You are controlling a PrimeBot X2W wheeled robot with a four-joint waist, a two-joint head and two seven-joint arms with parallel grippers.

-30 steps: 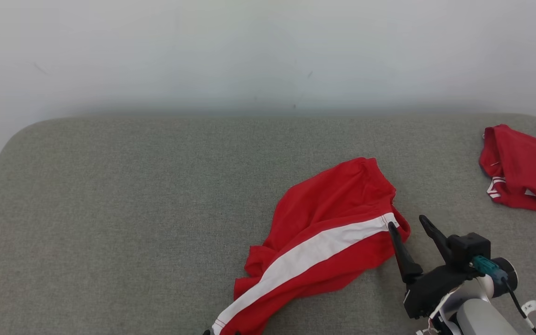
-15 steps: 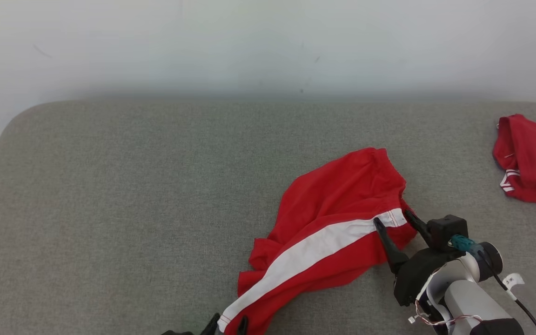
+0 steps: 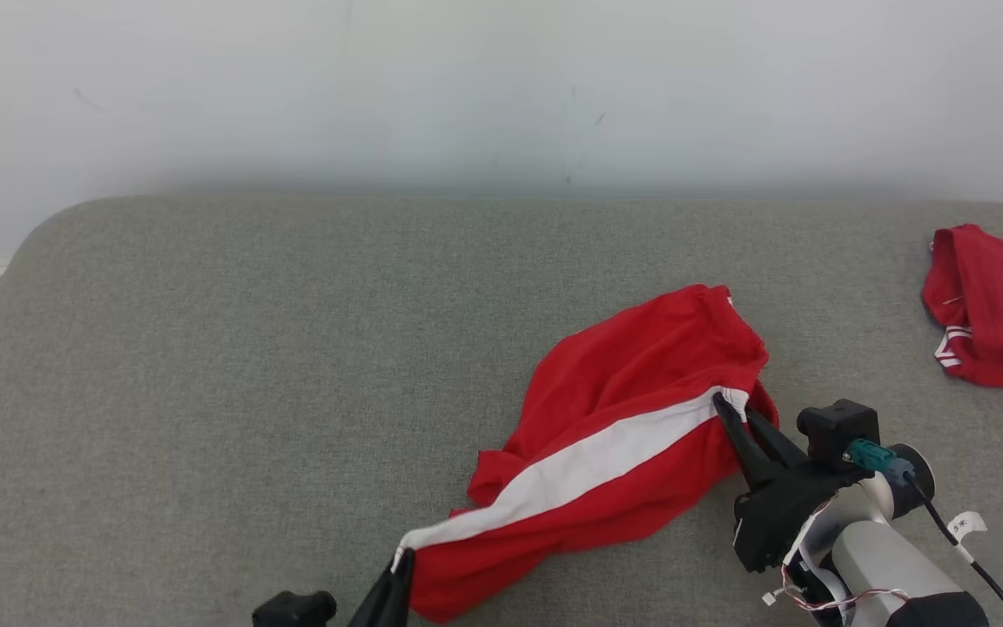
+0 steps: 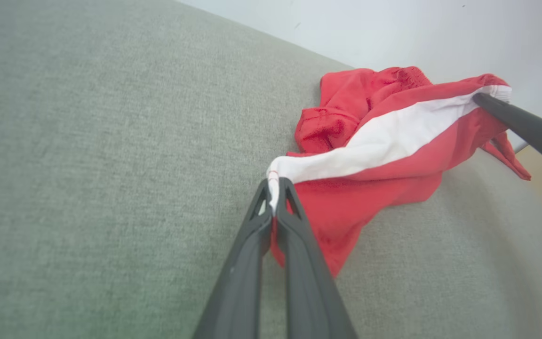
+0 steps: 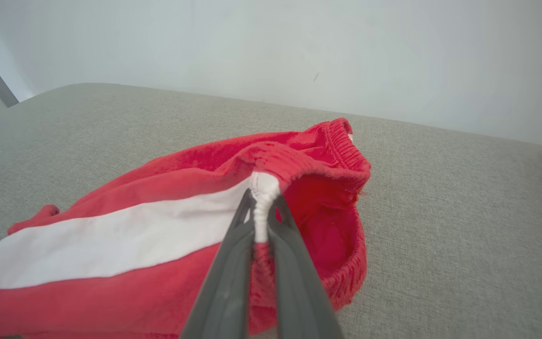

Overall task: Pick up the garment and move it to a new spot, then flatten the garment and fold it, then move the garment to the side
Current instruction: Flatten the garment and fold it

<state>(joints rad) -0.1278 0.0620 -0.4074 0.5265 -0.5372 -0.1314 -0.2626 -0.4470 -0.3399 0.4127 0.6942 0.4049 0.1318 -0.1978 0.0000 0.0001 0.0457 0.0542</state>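
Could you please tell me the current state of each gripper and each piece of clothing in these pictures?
red shorts: crumpled, not yet folded, lying on the grey surface.
left gripper: shut on the red shorts, at the hem end of the white stripe.
right gripper: shut on the red shorts, at the waistband end of the stripe.
second red garment: folded, lying apart near the surface's right edge, untouched.

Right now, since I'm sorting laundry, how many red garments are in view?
2. The white-striped shorts lie at the front, right of centre; a second red garment sits at the far right edge, partly cut off. More may lie out of frame.
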